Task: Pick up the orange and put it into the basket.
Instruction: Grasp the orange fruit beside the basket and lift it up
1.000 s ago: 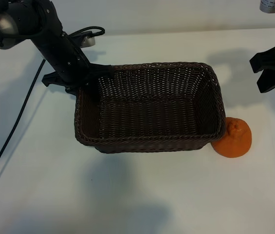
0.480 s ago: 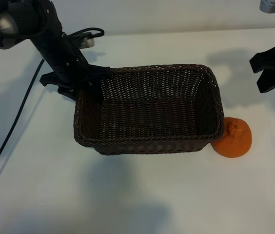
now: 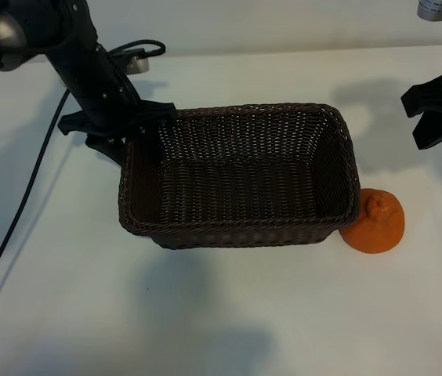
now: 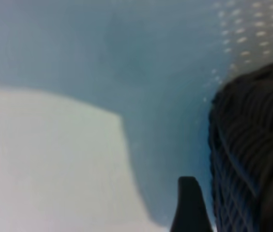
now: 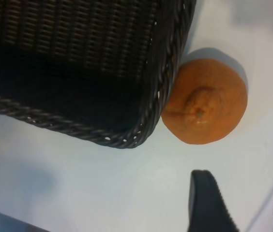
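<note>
- A second ago my left gripper [image 3: 119, 129] was pinched on the far-left corner of the basket [image 3: 240, 229]; now its jaws have sprung apart and straddle that corner rim without clamping it. The left wrist view shows one dark fingertip standing just beside the wicker wall, not pressing it.
- In letting go, the basket settled a touch: its left rim sits slightly lower and squarer on the table [image 3: 205, 313] than before.
- I read this as the basket-positioning step being over; the basket is left free, and the picking has yet to start.
- The orange [image 3: 374, 223] lies outside, on the table, touching the basket's near-right corner, knob upward. It has not moved.
- My right gripper [image 3: 439, 117] hangs at the far right, well apart from the orange and above it, jaws half parted and holding nothing, as it was a second ago.
- Judging from here, the right gripper is the natural one to descend; the wicker rim tight against the fruit could foul a finger.
</note>
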`<state>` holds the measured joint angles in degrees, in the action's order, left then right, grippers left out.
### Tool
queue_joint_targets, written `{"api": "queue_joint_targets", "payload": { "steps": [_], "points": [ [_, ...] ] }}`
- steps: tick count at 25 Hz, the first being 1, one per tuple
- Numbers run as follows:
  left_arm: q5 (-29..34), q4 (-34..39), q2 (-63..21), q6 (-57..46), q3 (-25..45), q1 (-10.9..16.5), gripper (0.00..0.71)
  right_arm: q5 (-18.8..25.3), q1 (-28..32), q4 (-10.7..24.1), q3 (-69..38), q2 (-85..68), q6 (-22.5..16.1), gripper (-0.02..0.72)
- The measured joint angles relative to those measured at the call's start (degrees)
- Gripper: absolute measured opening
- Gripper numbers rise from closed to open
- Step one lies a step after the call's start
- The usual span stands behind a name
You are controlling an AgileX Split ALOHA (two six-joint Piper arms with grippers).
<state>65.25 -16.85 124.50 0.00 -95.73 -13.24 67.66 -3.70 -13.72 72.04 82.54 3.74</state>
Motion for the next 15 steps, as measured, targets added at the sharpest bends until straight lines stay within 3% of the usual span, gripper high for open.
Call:
{"api": "queue_joint_targets", "payload": {
  "steps": [6, 15],
  "points": [
    [2.1, 0.1, -1.7, 0.0, -0.3, 0.0, 0.527, 0.0, 0.0, 0.0, 0.0, 0.0, 0.0, 0.362],
    [2.1, 0.4, -11.0, 1.2, -0.3, 0.0, 0.527, 0.0, 0.0, 0.0, 0.0, 0.0, 0.0, 0.362]
  ]
}}
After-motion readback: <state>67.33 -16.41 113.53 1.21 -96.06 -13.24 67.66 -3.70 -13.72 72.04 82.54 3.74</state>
